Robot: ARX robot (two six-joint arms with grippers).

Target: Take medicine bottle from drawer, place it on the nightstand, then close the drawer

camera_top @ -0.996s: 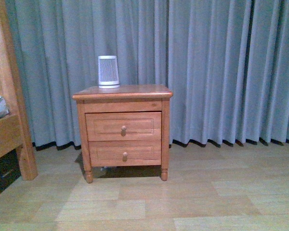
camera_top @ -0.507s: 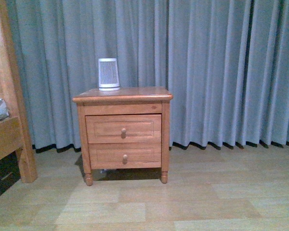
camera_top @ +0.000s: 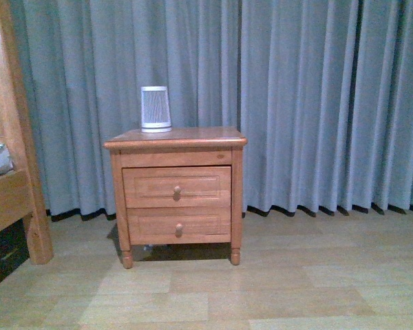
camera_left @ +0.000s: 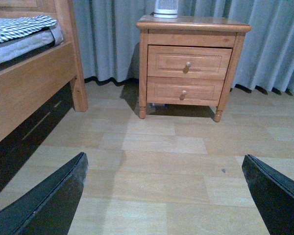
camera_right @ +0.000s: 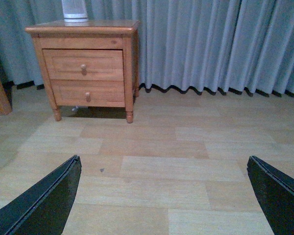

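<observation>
The orange-brown nightstand (camera_top: 175, 141) stands against the grey curtain, some way off across the floor; it also shows in both wrist views, nightstand (camera_left: 193, 24) and nightstand (camera_right: 83, 27). Its upper drawer (camera_top: 177, 187) is shut, round knob at its centre; drawer (camera_left: 188, 62), drawer (camera_right: 83, 64). The medicine bottle is out of view. My left gripper (camera_left: 164, 188) is open over bare floor, far from the nightstand. My right gripper (camera_right: 164, 191) is open too, with nothing between its fingers. Neither arm appears in the front view.
A tall white ribbed cylinder (camera_top: 155, 108) stands on the nightstand's top at the back left. A wooden bed frame (camera_top: 10, 172) with checked bedding (camera_left: 19, 27) is at the left. The lower drawer (camera_top: 179, 225) is shut. Wood-plank floor (camera_top: 261, 289) lies between me and the nightstand.
The nightstand sits slightly lower in the front view than a second ago; the camera has shifted a little. Both drawers stay shut.
</observation>
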